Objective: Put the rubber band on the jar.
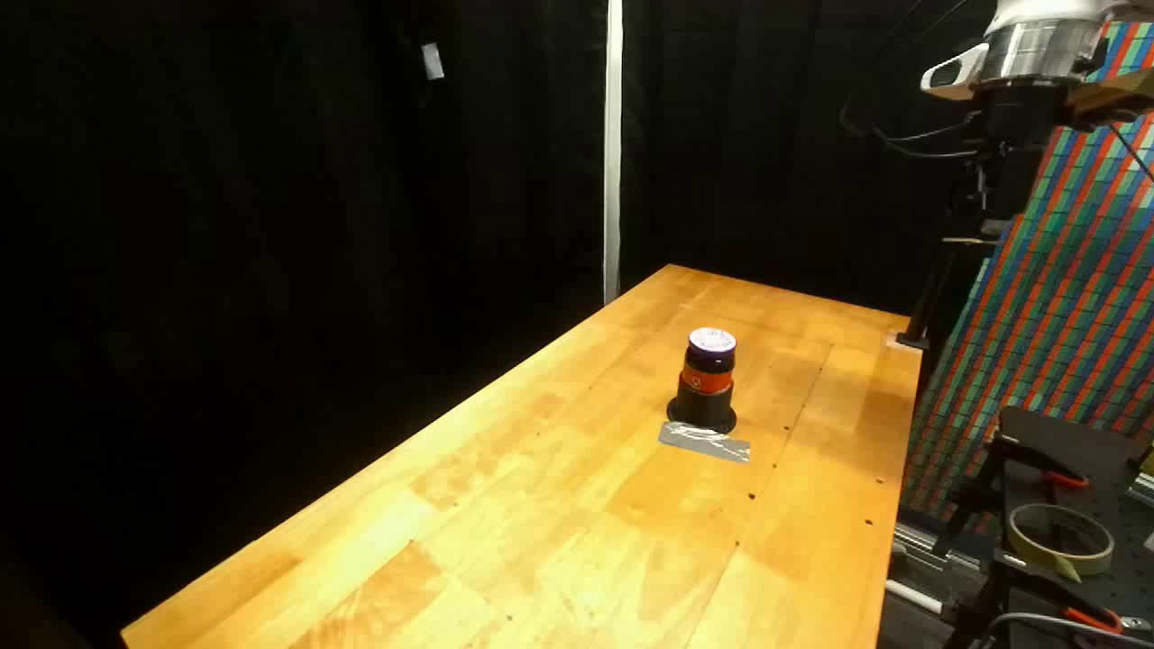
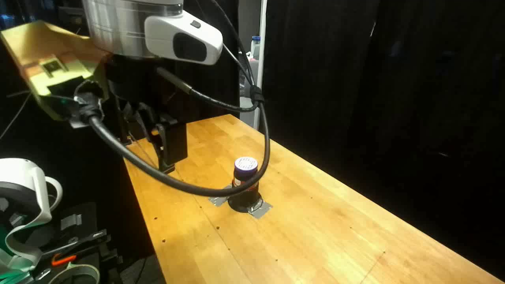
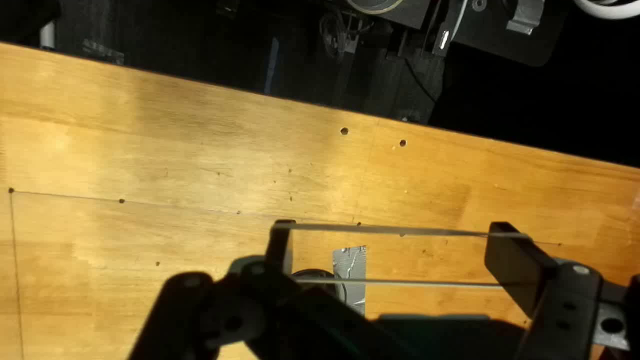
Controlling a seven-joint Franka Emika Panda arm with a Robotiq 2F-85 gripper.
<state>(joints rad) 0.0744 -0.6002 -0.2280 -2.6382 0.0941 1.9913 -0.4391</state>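
The gripper (image 3: 397, 255) has its fingers (image 3: 277, 250) spread wide apart, and the rubber band (image 3: 380, 230) is stretched across the gap, two roughly parallel strands running from one fingertip to the other. In the wrist view it all comes in from 6 o'clock, one finger at 9, the other at 3. Just inside the 9 o'clock finger there's a bit of dark round edge next to some silver tape (image 3: 350, 267); the finger blocks the rest.

The jar (image 1: 708, 377) is standing upright on the wooden table (image 1: 541, 505), in or on a dark base (image 1: 699, 415), can't tell which. It's got an orange label and a purple lid (image 1: 712, 340) with a white top, print too small to read. In an exterior view the tape (image 1: 712, 445) is at the base's 6 o'clock, the gripper hangs up around 2 o'clock from the jar, well apart from it, and a roll of tape (image 1: 1095, 564) lies off at 4.

In an exterior view a thick black cable (image 2: 205, 191) droops under the arm (image 2: 122, 27) and crosses in front of the jar, with the gripper between 9 and 10 o'clock of it.
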